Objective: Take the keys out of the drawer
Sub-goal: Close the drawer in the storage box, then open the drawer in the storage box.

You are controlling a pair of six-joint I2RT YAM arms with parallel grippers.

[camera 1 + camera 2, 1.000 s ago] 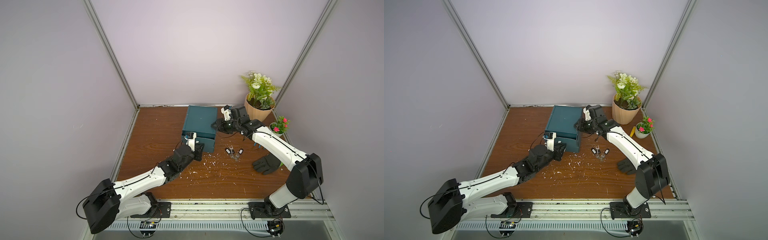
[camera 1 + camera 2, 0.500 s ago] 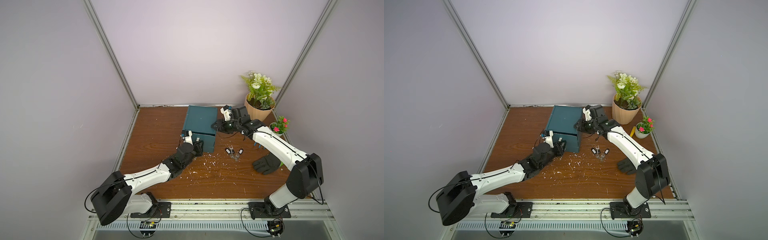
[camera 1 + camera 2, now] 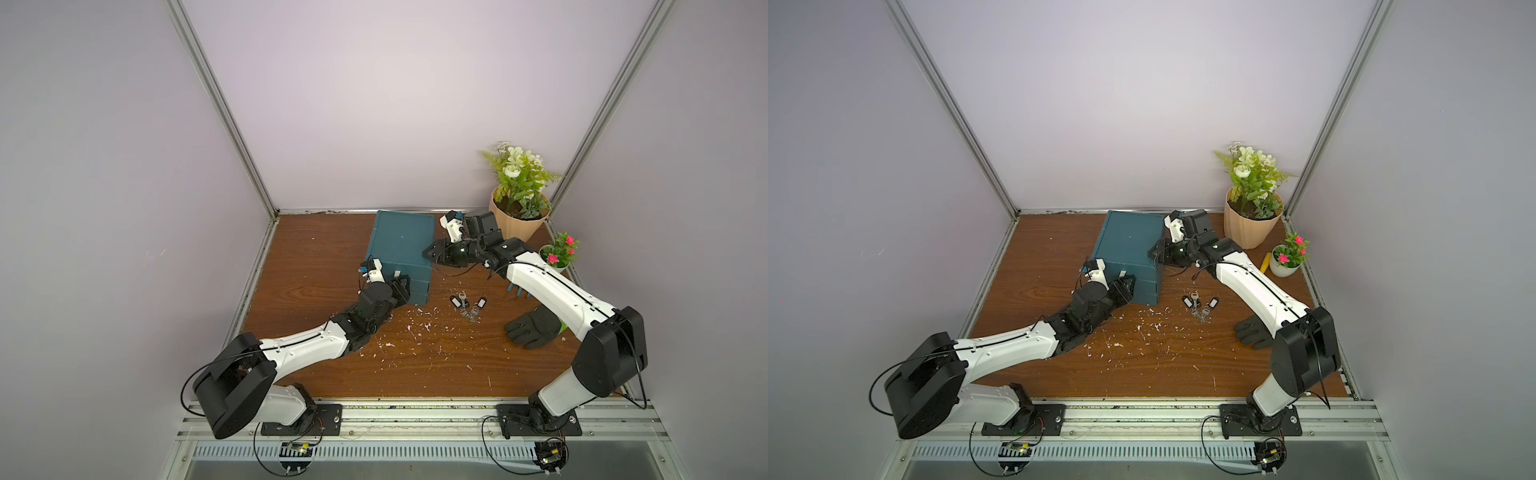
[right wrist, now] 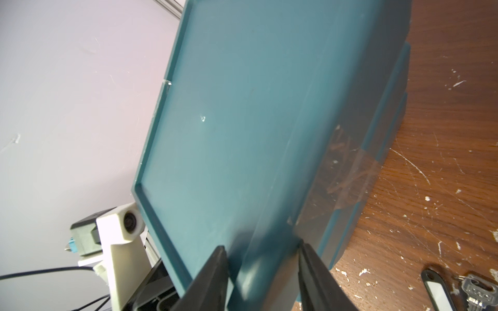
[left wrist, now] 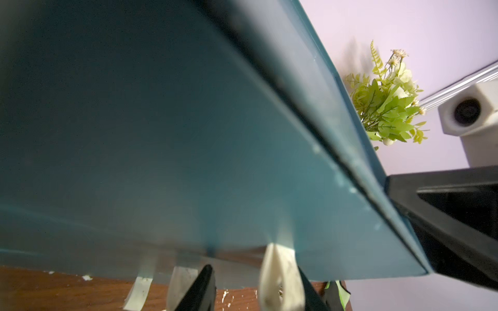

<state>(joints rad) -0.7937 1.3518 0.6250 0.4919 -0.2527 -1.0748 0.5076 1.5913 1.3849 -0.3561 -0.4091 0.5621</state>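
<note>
Status: one bunch of keys (image 3: 467, 306) is already out. It's lying on the desk (image 3: 316, 291) between the teal drawer unit (image 3: 399, 245) and the black glove (image 3: 536, 328). In both top views all the drawer fronts look pushed in, so I can't tell whether more keys are inside.

I've got the right gripper (image 4: 260, 258) clamped on the unit's top right edge near the front corner, bracing it. The left gripper (image 3: 402, 286) is low at the front with its jaws apart. A white pull tab (image 5: 280, 277) sits between them against one finger, not pinched.

My read: this is the drawer-closing step, the drawer just pushed shut. Next I need to back the left gripper away from the closed drawer, with the right arm stopping the unit from sliding.

Around:
- Two more pale tabs (image 5: 141, 289) sit just beside mine.
- The big flower pot (image 3: 519, 216) and small pink-flower pot (image 3: 559, 255) are behind the right arm, clear of the left arm.
- White flecks (image 3: 415, 332) litter the desk, harmless.
</note>
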